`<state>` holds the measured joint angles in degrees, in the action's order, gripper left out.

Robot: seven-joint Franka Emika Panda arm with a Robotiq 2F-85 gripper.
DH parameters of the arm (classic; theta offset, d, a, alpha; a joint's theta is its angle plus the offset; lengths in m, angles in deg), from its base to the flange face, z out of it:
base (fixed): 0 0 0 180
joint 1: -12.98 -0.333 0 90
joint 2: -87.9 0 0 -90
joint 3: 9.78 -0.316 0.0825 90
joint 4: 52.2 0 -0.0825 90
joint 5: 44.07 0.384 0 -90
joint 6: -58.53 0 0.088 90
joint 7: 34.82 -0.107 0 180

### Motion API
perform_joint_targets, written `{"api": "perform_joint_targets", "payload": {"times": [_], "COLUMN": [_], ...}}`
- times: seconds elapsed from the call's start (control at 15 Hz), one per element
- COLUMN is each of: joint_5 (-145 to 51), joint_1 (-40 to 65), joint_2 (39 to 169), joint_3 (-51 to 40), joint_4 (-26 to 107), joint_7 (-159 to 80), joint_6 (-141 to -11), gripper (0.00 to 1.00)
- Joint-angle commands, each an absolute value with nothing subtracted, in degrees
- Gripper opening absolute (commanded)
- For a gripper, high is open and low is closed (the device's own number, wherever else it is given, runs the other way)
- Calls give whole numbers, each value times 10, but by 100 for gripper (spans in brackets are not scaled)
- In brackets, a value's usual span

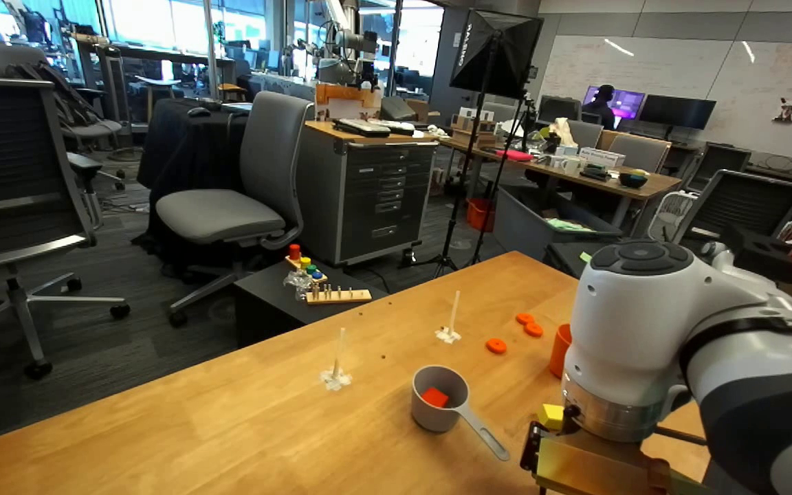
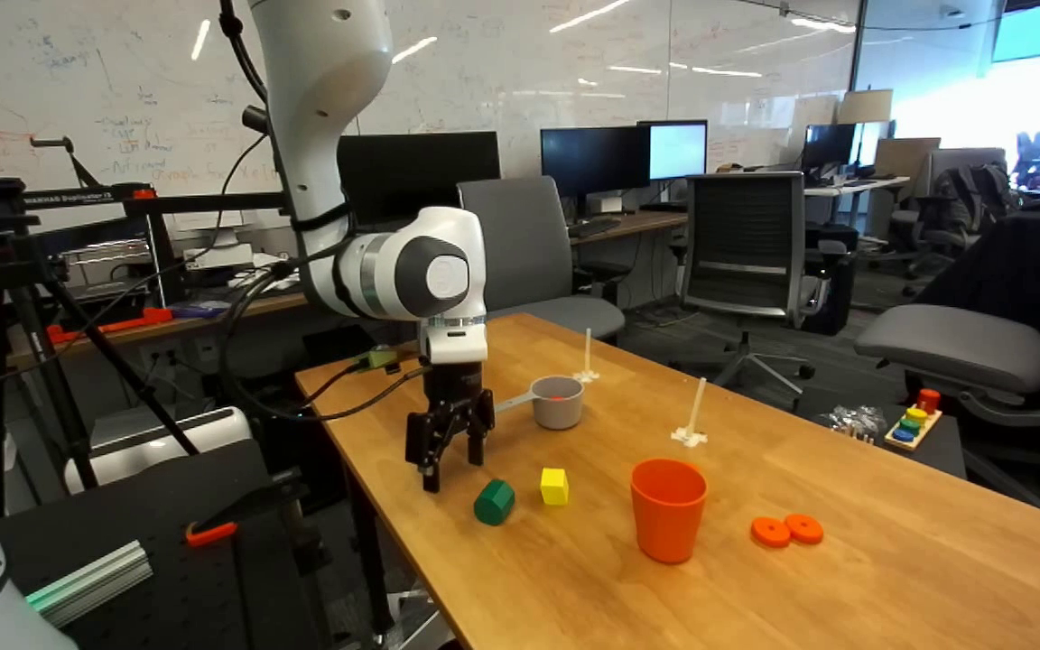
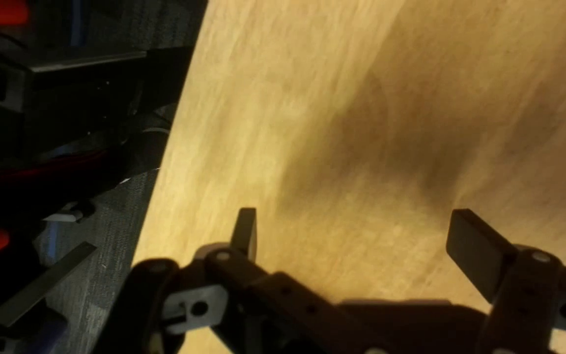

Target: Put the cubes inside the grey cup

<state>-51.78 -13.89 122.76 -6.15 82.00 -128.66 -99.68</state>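
Okay, gripper: jaws spread, nothing between, over table near edge.
Cup: upright, looks stiff and light; may slide if bumped, so stay off handle.
Green block: on table near gripper, likely light, rigid; pinch opposite flats, could roll.
Yellow block: beside green block, apart; likely light, hard; take two side faces.
Red block: inside cup, leave it.
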Motion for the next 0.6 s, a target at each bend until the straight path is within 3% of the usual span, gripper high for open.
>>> {"api": "perform_joint_targets", "payload": {"times": [0.0, 0.53], "joint_5": [-511, -549], "joint_1": [-156, -224], "joint_2": [1201, 1199], "joint_3": [-42, 61], "joint_4": [869, 884], "joint_7": [-1312, -1344], "joint_6": [-1022, -1057], "gripper": [100, 100]}}
